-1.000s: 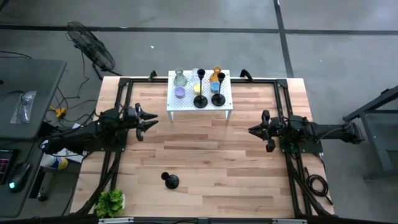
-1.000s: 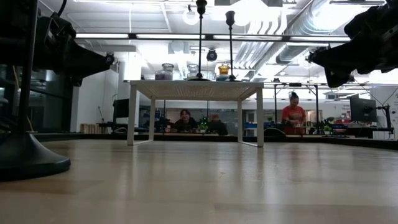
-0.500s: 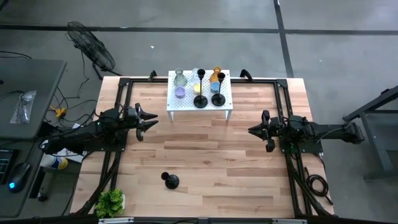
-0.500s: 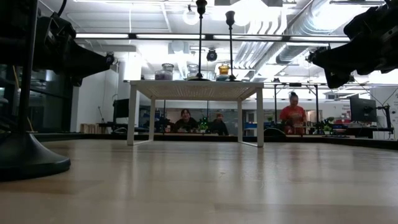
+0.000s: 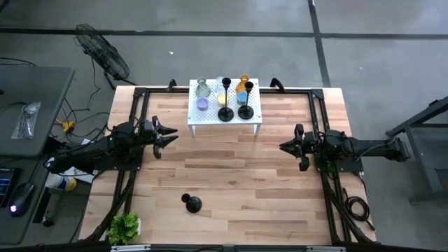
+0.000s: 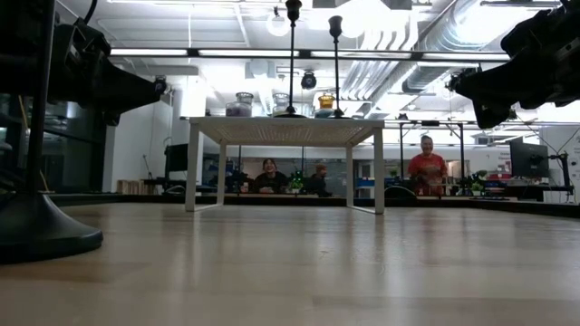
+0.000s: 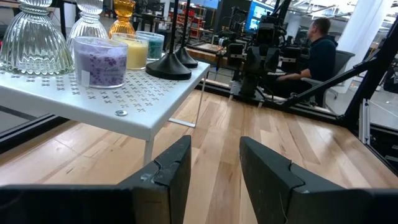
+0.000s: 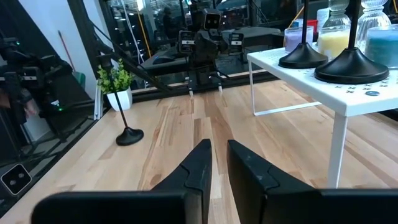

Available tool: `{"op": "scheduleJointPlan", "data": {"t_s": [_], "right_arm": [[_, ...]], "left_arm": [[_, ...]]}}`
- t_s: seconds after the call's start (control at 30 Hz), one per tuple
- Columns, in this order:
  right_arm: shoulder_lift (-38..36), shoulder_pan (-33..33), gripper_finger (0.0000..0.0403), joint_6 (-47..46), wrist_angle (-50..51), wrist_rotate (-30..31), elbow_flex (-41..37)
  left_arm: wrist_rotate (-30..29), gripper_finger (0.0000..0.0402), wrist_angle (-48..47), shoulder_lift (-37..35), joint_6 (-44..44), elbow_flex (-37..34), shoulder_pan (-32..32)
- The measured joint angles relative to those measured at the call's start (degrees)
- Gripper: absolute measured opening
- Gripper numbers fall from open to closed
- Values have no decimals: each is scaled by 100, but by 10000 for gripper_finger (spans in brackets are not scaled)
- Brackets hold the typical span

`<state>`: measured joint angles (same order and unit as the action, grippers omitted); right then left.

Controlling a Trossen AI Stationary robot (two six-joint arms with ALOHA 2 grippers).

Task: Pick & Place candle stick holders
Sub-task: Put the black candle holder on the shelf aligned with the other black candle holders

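Observation:
One black candle stick holder [image 5: 191, 203] stands on its round base on the wooden table, near the front and left of centre; it also shows in the right wrist view [image 8: 129, 134]. Two more black holders [image 5: 225, 112] [image 5: 246, 110] stand on the white perforated stand [image 5: 210, 120] at the far middle, beside several glass cups, among them a purple [image 7: 99, 61], a yellow [image 7: 134, 51] and a clear ribbed one [image 7: 37, 40]. My left gripper [image 7: 214, 142] hovers open at the table's left side. My right gripper [image 8: 218, 144] hovers shut at the right side. Both point level toward the middle.
A small green plant in a white pot [image 5: 124, 226] sits at the near left corner. A black frame [image 5: 140, 126] runs along the table's left, far and right edges. Bare wood [image 5: 231, 175] lies between the two grippers. People sit and stand in the room beyond [image 6: 428, 167].

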<state>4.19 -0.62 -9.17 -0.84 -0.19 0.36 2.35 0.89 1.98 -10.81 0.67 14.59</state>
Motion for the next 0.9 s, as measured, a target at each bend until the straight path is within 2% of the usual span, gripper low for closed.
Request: {"op": "scheduleJointPlan", "data": {"t_s": [0.37,0.6,0.77,0.9], "right_arm": [[2,0,42,0,-3,0,-2],[2,-1,42,0,-4,0,-4],[2,0,42,0,-4,0,-4],[2,-1,42,0,-6,0,-4]], "left_arm": [[39,134,19,0,-218,0,0],[551,134,20,2,-441,133,0],[658,134,40,84,98,460,0],[896,134,19,308,191,741,0]]}}
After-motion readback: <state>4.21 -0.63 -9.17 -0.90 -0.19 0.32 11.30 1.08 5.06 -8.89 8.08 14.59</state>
